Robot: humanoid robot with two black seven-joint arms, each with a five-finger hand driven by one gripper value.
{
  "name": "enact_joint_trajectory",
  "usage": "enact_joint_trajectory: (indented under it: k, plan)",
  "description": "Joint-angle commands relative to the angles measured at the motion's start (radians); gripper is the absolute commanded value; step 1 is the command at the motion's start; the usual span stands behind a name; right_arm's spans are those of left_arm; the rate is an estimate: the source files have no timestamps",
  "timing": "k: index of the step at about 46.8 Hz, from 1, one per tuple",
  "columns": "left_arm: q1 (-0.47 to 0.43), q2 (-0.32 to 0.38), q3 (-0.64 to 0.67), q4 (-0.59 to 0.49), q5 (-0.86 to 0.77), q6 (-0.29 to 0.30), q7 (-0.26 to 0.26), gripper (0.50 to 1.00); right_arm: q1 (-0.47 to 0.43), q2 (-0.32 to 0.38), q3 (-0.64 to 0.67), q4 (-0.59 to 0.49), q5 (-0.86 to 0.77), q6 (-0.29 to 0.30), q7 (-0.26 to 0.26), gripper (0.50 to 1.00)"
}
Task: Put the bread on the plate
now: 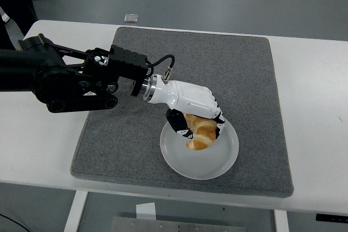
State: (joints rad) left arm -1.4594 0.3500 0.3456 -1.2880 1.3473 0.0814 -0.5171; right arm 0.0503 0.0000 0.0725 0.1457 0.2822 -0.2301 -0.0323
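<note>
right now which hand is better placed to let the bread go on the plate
Left. The left hand already grips the bread over the plate, so it likely only needs to open. No right arm shows.

The left arm [65, 77] comes in from the left edge of the view and reaches out toward the plate [223, 161], its black links and joints lying low and nearly level. A black cable loops up over the silver wrist ring just before the plate's far-left rim. Beyond the wrist, the white left hand [193, 113] hangs over the plate's upper-left part, back of the hand turned upward, palm down. Its fingers [216, 122] curl downward and its black-padded thumb [176, 123] closes from the left, clasping the bread [200, 134] between them.
</note>
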Motion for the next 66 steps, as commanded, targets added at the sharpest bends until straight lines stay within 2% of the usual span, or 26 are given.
enact_joint_trajectory:
  k: [1, 34, 66]
  plan:
    - [0.008, -0.014, 0.004, 0.015, 0.004, 0.001, 0.0, 0.5, -0.001, 0.0, 0.001, 0.0, 0.0, 0.0, 0.0, 0.954]
    - [0.1, -0.072, 0.004, 0.101, 0.05, 0.031, 0.0, 0.5, 0.0, 0.0, 0.001, 0.0, 0.0, 0.0, 0.0, 0.952]
    - [0.125, -0.086, 0.004, 0.141, 0.052, 0.043, 0.0, 0.5, -0.001, 0.0, 0.001, 0.0, 0.0, 0.0, 0.0, 0.952]
